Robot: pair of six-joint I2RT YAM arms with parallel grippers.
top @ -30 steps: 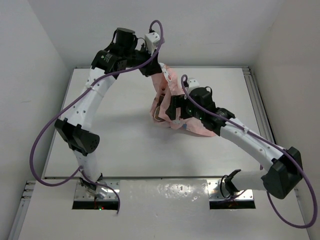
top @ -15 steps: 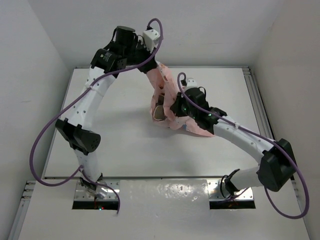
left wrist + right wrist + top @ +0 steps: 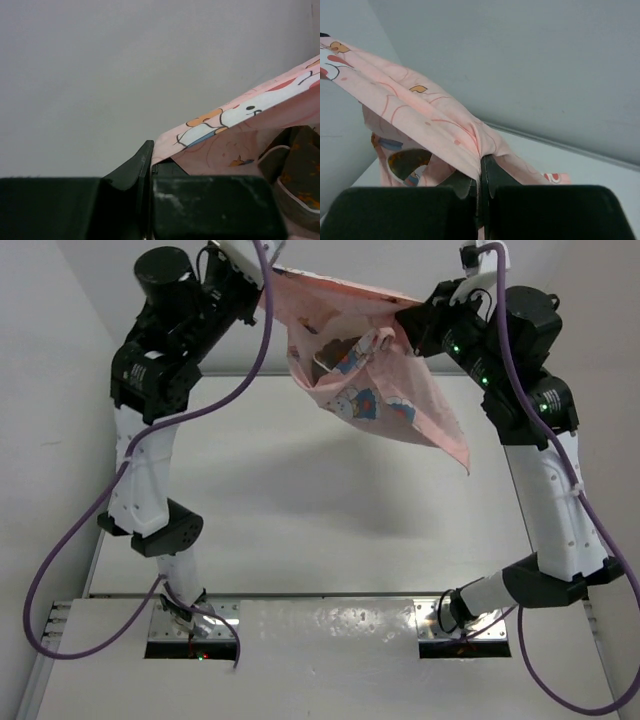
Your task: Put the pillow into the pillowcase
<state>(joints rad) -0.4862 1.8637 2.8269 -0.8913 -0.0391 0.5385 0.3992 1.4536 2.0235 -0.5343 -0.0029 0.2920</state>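
Note:
The pink printed pillowcase (image 3: pixel 385 405) hangs in the air, stretched between both raised arms, with a loose corner drooping to the right. My left gripper (image 3: pixel 263 275) is shut on its upper left edge, and the pinched cloth (image 3: pixel 235 125) runs off to the right of the jaws (image 3: pixel 150 162). My right gripper (image 3: pixel 408 318) is shut on a bunched fold of the upper right edge (image 3: pixel 481 167). The grey-olive pillow (image 3: pixel 325 365) shows only partly inside the sagging opening. It appears as a dark pad (image 3: pixel 300 170) in the left wrist view and through a gap (image 3: pixel 407 162) in the right wrist view.
The white table (image 3: pixel 300 520) lies well below the hanging cloth. White walls close in on the left, back and right. Purple cables (image 3: pixel 235 390) loop off both arms. The arm bases (image 3: pixel 190 625) stand at the near edge.
The right gripper has shut on the pillowcase. Both arms have then risen steeply, lifting the cloth and the pillow off the table and spreading it between them.

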